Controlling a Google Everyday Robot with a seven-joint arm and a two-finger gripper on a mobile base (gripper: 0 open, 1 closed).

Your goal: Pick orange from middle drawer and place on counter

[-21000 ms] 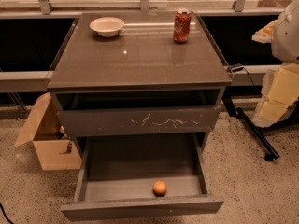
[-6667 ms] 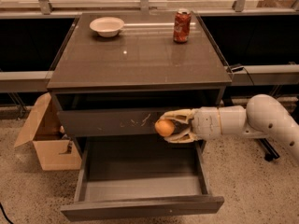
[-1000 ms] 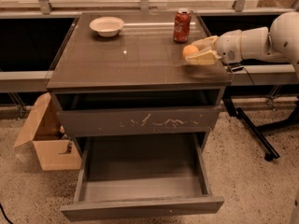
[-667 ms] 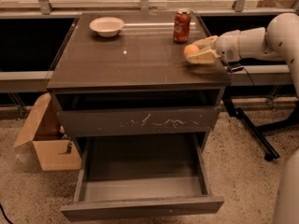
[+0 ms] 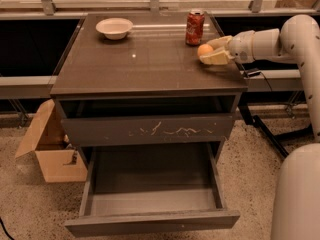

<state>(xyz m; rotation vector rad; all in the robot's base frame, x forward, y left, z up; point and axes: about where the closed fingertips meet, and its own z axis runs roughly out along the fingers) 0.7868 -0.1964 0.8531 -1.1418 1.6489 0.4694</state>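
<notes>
The orange sits between the fingertips of my gripper, which reaches in from the right and is shut on it. It is held low over the right side of the counter, just in front of a red soda can. I cannot tell whether the orange touches the counter. The middle drawer is pulled out below, and its grey inside shows nothing in it.
A white bowl stands at the counter's back left. The upper drawer with a scratched front is slightly open. A cardboard box sits on the floor to the left. My arm and body fill the right side.
The gripper with the orange has stayed almost in place over the counter's right side, at most shifting slightly. Nothing else moved.
</notes>
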